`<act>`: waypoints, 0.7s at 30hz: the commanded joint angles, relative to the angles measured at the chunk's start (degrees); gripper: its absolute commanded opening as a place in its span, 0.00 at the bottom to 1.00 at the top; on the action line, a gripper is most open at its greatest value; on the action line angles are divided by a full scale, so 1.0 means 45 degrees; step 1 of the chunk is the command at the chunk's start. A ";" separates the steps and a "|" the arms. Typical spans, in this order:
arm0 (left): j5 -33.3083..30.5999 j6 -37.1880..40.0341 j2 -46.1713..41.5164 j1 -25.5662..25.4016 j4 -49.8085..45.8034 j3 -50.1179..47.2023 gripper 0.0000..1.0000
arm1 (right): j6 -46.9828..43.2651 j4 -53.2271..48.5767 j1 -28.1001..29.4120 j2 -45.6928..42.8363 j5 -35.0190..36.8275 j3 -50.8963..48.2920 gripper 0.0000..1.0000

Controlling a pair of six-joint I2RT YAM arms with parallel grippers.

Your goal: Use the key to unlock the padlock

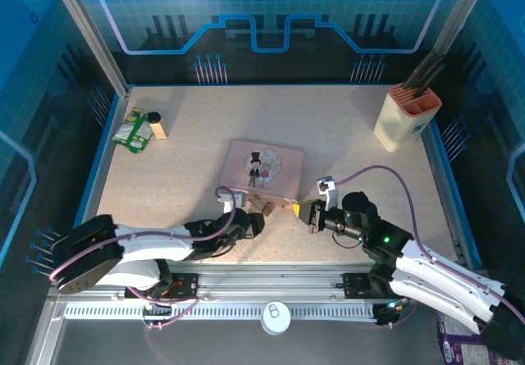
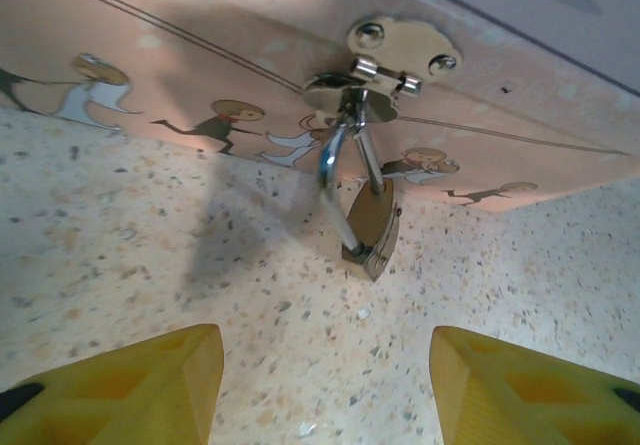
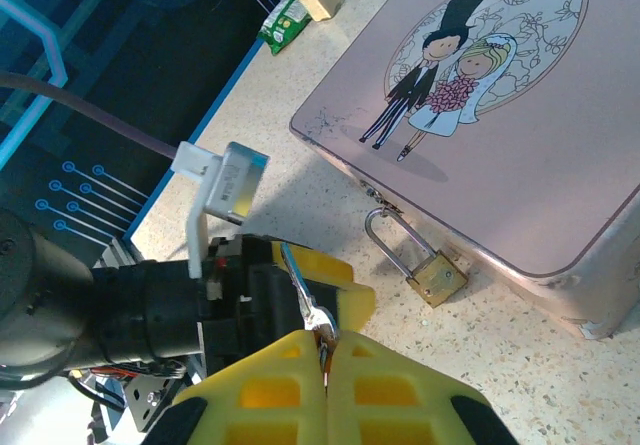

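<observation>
The small brass padlock [image 2: 372, 227] hangs by its thin silvery shackle [image 2: 338, 170] from the hasp on the front of the pink tin [image 2: 180, 75], its body resting on the speckled table. My left gripper [image 2: 325, 395] sits just short of it, open, with bare table between its yellow fingers [image 2: 150, 385]. My right gripper [image 3: 326, 350] is shut on the key [image 3: 300, 283], whose slim metal blade sticks out from between the pads. The padlock [image 3: 437, 277] lies to the left of the key tip, apart from it. From above, both grippers [image 1: 253, 220] [image 1: 299, 210] flank the padlock [image 1: 263, 207].
The pink tin [image 1: 262, 168] with a cartoon couple lies mid-table. A white holder with dark tools [image 1: 408, 115] stands at the back right. A green packet [image 1: 134, 130] and a small tan block [image 1: 157, 125] lie at the back left. Blue rails border the table.
</observation>
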 commanded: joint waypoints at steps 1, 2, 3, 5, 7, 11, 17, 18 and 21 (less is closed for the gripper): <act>-0.0803 -0.0409 0.1009 -0.0074 0.0344 0.0697 0.55 | 0.0046 0.0241 -0.0188 -0.0287 -0.0120 -0.0124 0.00; -0.0881 -0.0363 0.1324 -0.0088 0.0398 0.0884 0.53 | 0.0030 0.0212 -0.0188 -0.0333 -0.0112 -0.0125 0.00; -0.0946 -0.0329 0.1674 -0.0088 0.0431 0.1069 0.51 | 0.0024 0.0209 -0.0215 -0.0385 -0.0099 -0.0134 0.00; -0.1131 -0.0262 0.2250 -0.0088 0.0425 0.1431 0.50 | 0.0017 0.0212 -0.0227 -0.0446 -0.0126 -0.0173 0.00; -0.1350 -0.0340 0.2734 -0.0083 0.0258 0.1795 0.50 | 0.0009 0.0246 -0.0238 -0.0504 -0.0129 -0.0202 0.00; -0.1569 -0.0172 0.3647 -0.0049 -0.0730 0.2894 0.52 | 0.0072 0.0362 -0.0277 -0.0635 -0.0120 -0.0434 0.00; -0.1645 -0.0407 0.3668 0.0591 -0.1878 0.3100 0.49 | 0.0039 0.0388 -0.0345 -0.0661 -0.0208 -0.0496 0.00; -0.1595 -0.0396 0.3497 0.0714 -0.1777 0.2874 0.48 | 0.0021 0.0375 -0.0373 -0.0644 -0.0205 -0.0496 0.00; -0.1542 0.0072 0.2949 0.0767 -0.1214 0.2244 0.46 | -0.0010 0.0346 -0.0491 -0.0566 -0.0304 -0.0410 0.00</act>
